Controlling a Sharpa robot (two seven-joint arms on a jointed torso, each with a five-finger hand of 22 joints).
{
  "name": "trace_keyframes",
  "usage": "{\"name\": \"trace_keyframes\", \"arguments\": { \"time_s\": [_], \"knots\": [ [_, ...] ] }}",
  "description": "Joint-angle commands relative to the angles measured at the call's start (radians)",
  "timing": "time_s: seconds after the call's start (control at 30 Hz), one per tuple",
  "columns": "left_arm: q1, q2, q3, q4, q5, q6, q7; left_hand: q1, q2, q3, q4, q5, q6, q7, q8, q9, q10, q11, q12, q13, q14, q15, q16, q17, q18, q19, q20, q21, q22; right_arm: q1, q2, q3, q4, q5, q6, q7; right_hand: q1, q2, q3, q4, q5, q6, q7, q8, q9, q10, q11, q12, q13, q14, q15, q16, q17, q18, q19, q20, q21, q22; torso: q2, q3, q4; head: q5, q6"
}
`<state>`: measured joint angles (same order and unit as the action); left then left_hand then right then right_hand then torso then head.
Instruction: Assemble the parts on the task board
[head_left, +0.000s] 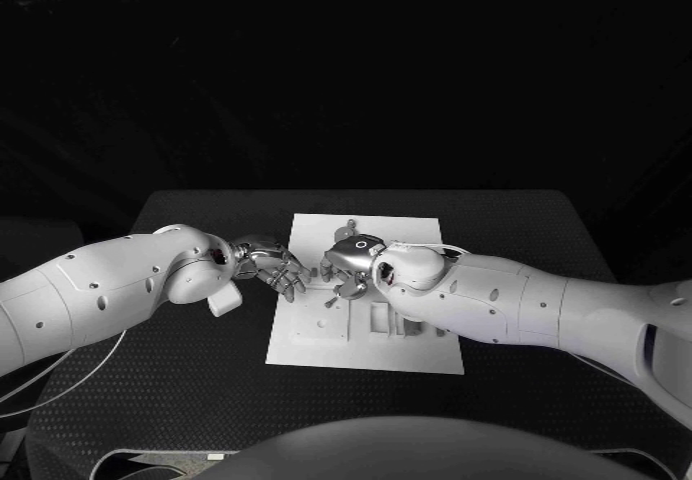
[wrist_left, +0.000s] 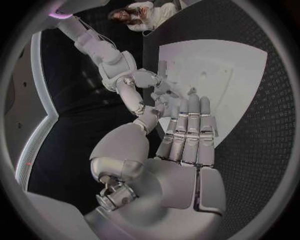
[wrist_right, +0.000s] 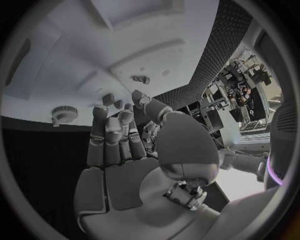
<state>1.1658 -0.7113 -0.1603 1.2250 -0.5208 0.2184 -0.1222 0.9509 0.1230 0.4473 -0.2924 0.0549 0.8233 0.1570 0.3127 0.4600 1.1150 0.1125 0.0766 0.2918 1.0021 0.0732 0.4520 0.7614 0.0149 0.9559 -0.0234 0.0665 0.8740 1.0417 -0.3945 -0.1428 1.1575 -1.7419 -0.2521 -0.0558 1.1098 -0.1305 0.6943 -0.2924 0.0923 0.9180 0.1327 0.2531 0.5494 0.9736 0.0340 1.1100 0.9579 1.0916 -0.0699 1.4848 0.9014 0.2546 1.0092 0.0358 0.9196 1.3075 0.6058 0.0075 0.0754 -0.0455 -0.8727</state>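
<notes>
While the task board (head_left: 320, 335) lies flat in the middle of the black table (head_left: 173, 400), the right hand hangs near its centre and the left over its left edge, near each other. The left hand (head_left: 274, 268) shows nearly straight fingers and the right hand (head_left: 351, 262) bent ones, both holding nothing. A small round part (wrist_right: 64, 113) stands on the board.

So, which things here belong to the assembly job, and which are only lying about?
Belong to the job:
- white flat task board
- small grey round toothed part on it
- silver left hand
- silver right hand

Only there:
- black table
</notes>
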Motion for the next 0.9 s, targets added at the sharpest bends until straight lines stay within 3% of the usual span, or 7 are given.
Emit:
{"name": "trace_keyframes", "arguments": {
  "time_s": [0.03, 0.33, 0.9],
  "knots": [
    [0.000, 0.002, 0.001, 0.002, 0.012, -0.017, 0.013, -0.002, -0.011, 0.003, 0.000, -0.006, 0.000, 0.006, -0.001, -0.001, 0.002, 0.006, 0.004, 0.001, 0.003, -0.003, -0.006, 0.002, -0.014, -0.004, -0.005, 0.005, -0.001, -0.002, 0.007, -0.005, -0.010, -0.015, 0.022, 0.024, 0.004, -0.005, -0.001, 0.001, 0.002, -0.015, 0.012, -0.004, -0.002, -0.006, 0.000, -0.003, 0.001, -0.007, -0.001, -0.004, -0.002, 0.007, -0.010, 0.000, -0.006, 0.018, 0.000, -0.0002, -0.0007, 0.001, 0.000],
    [0.000, 0.003, 0.001, 0.002, 0.012, -0.015, 0.015, -0.001, -0.013, 0.003, 0.000, -0.006, 0.001, 0.007, 0.000, -0.001, 0.003, 0.007, 0.005, 0.002, 0.003, -0.003, -0.006, 0.002, -0.014, -0.004, -0.005, 0.005, -0.002, -0.006, 0.010, -0.027, -0.005, -0.025, 0.060, 0.029, 0.007, 0.003, -0.007, 0.002, 0.002, 0.013, 0.005, 0.011, 0.001, -0.009, -0.005, 0.000, 0.001, -0.011, -0.005, -0.001, -0.003, 0.007, -0.014, 0.005, -0.006, 0.019, 0.000, -0.0003, -0.0007, 0.003, 0.000],
    [0.000, 0.005, 0.001, 0.002, 0.014, -0.011, 0.018, -0.003, -0.020, 0.001, 0.001, -0.006, 0.003, 0.009, 0.001, -0.001, 0.006, 0.007, 0.006, 0.003, 0.004, -0.003, -0.007, 0.004, -0.014, -0.003, -0.005, 0.005, -0.002, -0.024, 0.022, -0.035, -0.025, -0.052, 0.061, 0.019, 0.005, 0.009, -0.015, 0.002, 0.002, 0.059, -0.010, 0.038, 0.012, -0.009, -0.019, 0.004, -0.001, -0.013, -0.017, 0.003, -0.006, 0.007, -0.015, 0.006, -0.005, 0.019, 0.000, 0.0003, -0.0001, 0.004, 0.000]
  ]
}}
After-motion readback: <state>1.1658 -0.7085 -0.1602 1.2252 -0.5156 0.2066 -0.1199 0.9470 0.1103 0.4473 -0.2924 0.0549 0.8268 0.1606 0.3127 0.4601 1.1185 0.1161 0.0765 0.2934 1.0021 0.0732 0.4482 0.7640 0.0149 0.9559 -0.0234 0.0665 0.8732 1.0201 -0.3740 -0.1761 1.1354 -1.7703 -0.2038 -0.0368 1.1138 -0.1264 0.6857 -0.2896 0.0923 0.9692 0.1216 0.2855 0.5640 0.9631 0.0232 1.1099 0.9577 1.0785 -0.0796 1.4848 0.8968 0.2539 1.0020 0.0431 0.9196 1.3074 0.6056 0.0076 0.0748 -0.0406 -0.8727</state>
